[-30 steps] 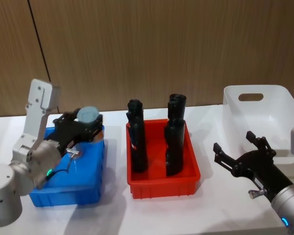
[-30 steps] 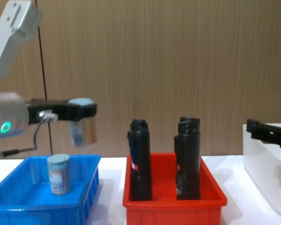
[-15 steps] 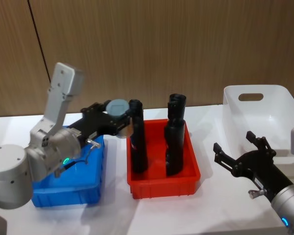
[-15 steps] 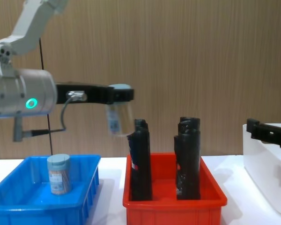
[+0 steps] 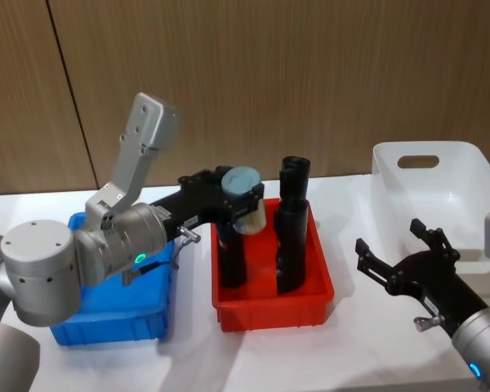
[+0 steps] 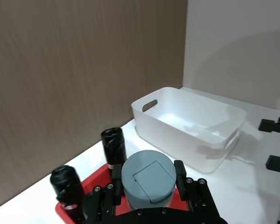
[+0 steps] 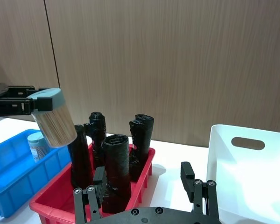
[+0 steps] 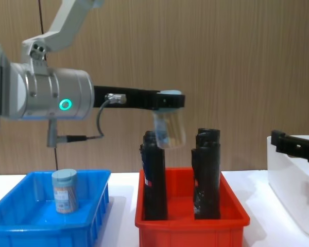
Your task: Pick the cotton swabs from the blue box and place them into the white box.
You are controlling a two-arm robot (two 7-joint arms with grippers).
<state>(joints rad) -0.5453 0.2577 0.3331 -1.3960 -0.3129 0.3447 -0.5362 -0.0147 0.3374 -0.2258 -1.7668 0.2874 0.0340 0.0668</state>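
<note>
The left claw (image 8: 167, 100) is clamped on one cotton swab tub (image 8: 170, 131), held high over the red bin (image 5: 269, 314), level with the tops of the black rolls (image 5: 291, 220) that stand between it and the white box (image 5: 389, 175). A second tub (image 8: 65, 191) waits in the blue box (image 8: 41, 234); none visibly lies in the white one. The right claw (image 5: 392, 245) hovers spread wide over the desk (image 5: 351, 351)

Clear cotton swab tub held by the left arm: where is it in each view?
Head: clear plastic cotton swab tub, centre, over the red plastic bin.
Chest: tub upper centre, above that bin.
Left wrist: tub lid-on, nearest the camera, bin behind.
Right wrist: tub hanging above the bin.
Landmark: red bin.
</note>
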